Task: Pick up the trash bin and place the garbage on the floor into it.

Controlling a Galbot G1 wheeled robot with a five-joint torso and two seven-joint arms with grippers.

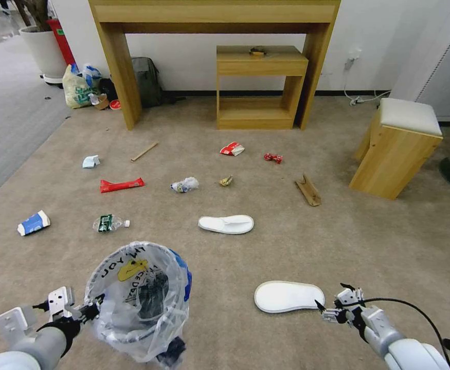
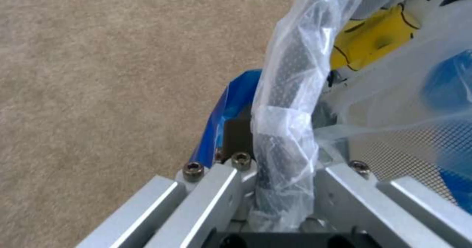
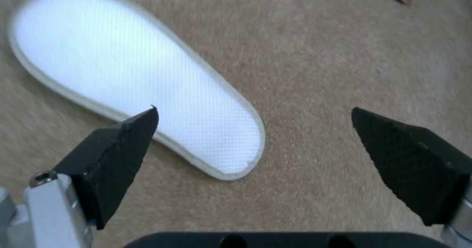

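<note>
left gripper (image 1: 92,311) fingers clamp trash bin (image 1: 140,300) rim, carrying it | right gripper (image 1: 333,303) fingers spread beside bin-side slipper (image 1: 288,296), ready to pick

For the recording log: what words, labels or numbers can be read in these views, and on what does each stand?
"JOY" in black letters, upside down, on the clear liner of the trash bin, held by the left gripper.
More black lettering lower on that liner: too crumpled to read.
Print on the blue-white paper cup, green-label bottle, red wrapper and red-white carton: too small.
</note>
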